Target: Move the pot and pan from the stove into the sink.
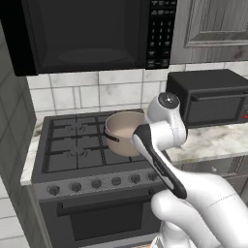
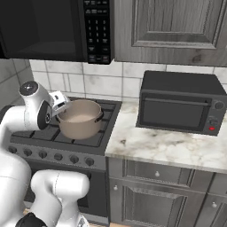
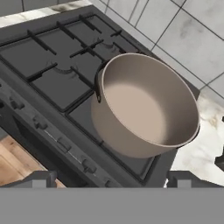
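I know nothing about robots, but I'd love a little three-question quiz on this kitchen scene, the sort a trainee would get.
1. True or false: the pot stands on the stove.
2. What stands on the marble counter right of the stove? A) toaster oven B) kettle C) blender
3. Fill in: the end effector is ____ and holds nothing.

Key:
1. True. It stands on the grates at the stove's right side, empty inside.
2. A. The black toaster oven stands against the tiled wall.
3. Open. Its fingertips stand wide apart, short of the pot.
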You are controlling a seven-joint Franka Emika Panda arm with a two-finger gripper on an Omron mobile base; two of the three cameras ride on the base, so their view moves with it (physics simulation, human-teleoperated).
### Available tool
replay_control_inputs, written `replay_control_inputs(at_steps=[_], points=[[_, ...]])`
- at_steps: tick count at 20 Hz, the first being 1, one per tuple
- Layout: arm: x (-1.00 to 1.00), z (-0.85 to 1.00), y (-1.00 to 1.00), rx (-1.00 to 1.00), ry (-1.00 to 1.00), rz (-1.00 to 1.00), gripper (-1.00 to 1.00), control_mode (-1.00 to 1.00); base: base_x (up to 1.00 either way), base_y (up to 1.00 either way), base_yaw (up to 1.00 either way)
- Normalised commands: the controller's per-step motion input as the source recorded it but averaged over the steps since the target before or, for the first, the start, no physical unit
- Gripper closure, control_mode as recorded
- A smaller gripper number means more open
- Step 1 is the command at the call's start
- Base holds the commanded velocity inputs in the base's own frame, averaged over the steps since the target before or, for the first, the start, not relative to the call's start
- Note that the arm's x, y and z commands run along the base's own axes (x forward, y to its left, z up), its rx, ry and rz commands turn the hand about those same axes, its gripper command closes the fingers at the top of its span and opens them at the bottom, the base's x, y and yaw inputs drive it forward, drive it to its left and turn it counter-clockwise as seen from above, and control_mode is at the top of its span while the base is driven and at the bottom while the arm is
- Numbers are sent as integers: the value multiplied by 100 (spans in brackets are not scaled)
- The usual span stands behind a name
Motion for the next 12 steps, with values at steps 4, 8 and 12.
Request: replay_control_inputs(at_steps=[4,8,12], points=[[0,-5,0,0,0,0,-100,-100,0,0,0],[0,-13,0,0,0,3,-100,-100,0,0,0],[0,-23,0,0,0,4,-100,-100,0,0,0]])
